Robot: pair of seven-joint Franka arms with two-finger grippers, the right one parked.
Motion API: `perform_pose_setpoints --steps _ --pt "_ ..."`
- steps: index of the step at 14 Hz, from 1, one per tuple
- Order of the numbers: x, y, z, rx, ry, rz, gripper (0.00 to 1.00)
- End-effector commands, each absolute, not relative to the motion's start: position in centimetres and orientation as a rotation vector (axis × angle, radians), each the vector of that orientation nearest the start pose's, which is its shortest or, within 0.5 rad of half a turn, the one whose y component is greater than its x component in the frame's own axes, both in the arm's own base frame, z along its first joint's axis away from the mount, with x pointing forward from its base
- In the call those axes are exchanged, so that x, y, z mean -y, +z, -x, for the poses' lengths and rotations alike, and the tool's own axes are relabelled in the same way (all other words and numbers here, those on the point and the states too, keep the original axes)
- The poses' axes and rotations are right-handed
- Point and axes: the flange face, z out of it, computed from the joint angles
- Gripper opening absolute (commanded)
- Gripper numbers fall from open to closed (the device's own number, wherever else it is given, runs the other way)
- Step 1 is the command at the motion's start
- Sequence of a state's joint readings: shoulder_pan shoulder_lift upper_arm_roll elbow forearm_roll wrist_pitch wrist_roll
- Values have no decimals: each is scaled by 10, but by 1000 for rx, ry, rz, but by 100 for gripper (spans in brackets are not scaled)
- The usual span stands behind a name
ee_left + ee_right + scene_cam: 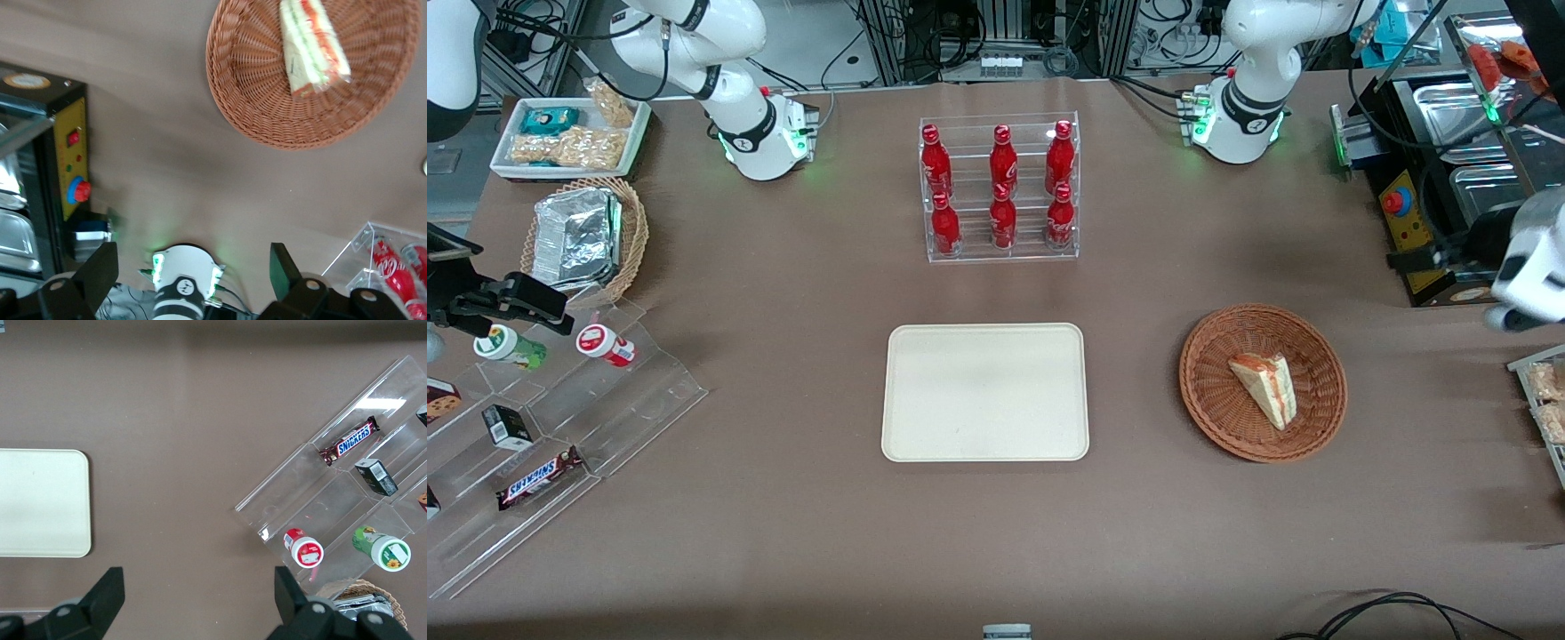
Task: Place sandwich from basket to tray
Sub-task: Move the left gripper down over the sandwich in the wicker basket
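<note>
One sandwich (1266,388) in one basket (1218,404); tool (193,273) spread, apart.

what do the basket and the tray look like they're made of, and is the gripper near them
The basket looks like woven wicker, reddish-brown and matte; its ribbed weave is plain. The tray seems to be plastic, cream and faintly speckled, with a smooth low rim. The gripper hangs open above bare table, farther from the front camera than the basket.

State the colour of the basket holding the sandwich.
Reddish-brown woven wicker basket, clearest in the front view; the open pincer is apart from it.
</note>
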State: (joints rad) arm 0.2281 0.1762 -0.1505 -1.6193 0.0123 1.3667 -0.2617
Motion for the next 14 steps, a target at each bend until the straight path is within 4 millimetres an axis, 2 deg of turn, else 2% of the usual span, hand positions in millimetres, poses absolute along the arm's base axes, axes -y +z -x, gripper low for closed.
perform_pose_setpoints --steps 1,5,9,11,14 --pt "-45 471 -578 623 622 2991 100" --pt "-33 413 -584 720 527 2985 100" --pt "0 363 -586 840 397 2968 100" --pt "19 353 -593 864 347 2967 100" --pt "34 339 -606 965 255 2960 100"
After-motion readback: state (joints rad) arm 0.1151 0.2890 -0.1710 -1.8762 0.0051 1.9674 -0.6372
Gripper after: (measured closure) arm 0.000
